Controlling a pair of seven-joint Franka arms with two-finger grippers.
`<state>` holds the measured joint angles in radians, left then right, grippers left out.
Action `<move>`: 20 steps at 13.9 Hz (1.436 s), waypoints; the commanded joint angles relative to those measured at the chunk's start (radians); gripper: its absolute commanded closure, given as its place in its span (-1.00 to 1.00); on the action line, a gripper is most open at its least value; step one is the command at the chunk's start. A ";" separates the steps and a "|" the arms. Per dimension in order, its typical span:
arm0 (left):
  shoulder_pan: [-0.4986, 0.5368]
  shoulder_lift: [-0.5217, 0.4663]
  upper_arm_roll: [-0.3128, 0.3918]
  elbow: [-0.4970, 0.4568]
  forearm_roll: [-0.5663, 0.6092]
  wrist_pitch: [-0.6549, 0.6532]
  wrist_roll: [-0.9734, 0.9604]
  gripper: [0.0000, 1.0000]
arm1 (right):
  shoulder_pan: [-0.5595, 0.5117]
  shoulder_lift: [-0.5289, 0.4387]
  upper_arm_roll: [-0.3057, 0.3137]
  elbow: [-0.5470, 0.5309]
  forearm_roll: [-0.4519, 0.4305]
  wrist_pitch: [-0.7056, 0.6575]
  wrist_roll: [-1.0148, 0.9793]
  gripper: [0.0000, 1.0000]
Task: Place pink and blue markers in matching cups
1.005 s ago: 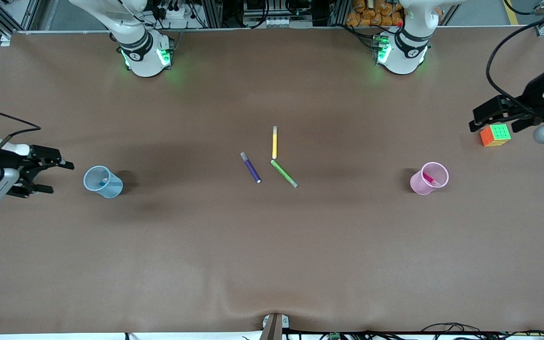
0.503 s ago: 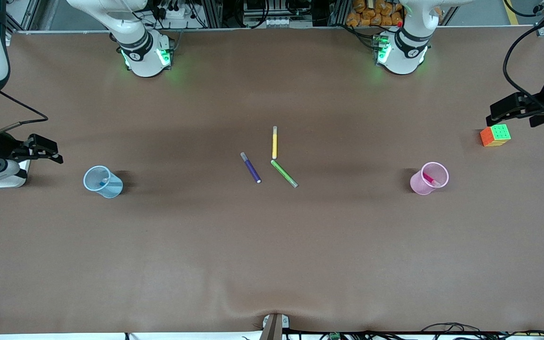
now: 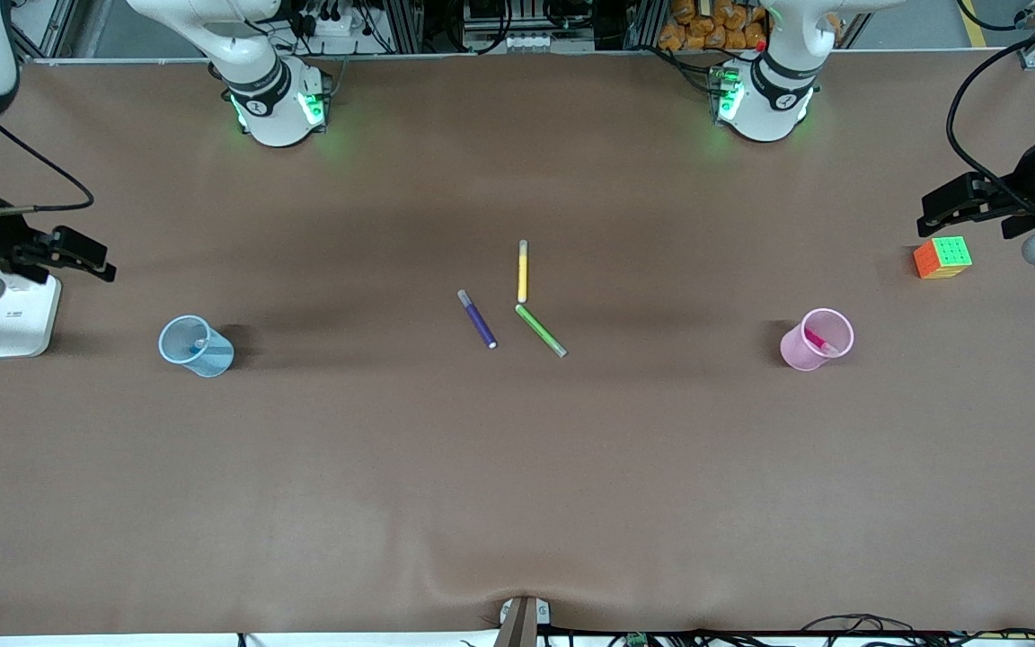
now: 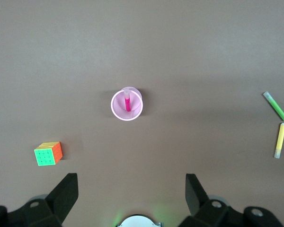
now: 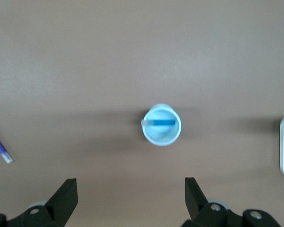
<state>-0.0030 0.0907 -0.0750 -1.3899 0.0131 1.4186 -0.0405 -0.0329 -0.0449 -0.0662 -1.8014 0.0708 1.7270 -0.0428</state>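
pink marker [image 3: 816, 341] in cup [image 3: 803, 350] — gripper [image 3: 953, 199] apart

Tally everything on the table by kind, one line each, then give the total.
Markers: 5 – pink in the pink cup, blue in the blue cup, purple, yellow, green
Cups: 2
Puzzle cube: 1
White block: 1
Total: 9
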 commanded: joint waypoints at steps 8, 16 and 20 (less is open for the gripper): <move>-0.006 -0.017 0.003 -0.020 -0.007 0.022 0.005 -1.00 | -0.018 0.049 -0.003 0.258 -0.042 -0.191 0.077 -1.00; 0.003 -0.011 0.003 -0.014 -0.007 0.020 0.017 -1.00 | -0.025 0.053 -0.003 0.252 -0.056 -0.236 0.015 -1.00; 0.005 -0.009 0.006 -0.012 -0.031 0.020 0.014 -1.00 | -0.021 0.051 0.000 0.257 -0.054 -0.230 0.015 -1.00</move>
<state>0.0003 0.0910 -0.0743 -1.3943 0.0074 1.4290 -0.0402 -0.0489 -0.0040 -0.0755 -1.5730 0.0319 1.5132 -0.0159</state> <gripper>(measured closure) 0.000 0.000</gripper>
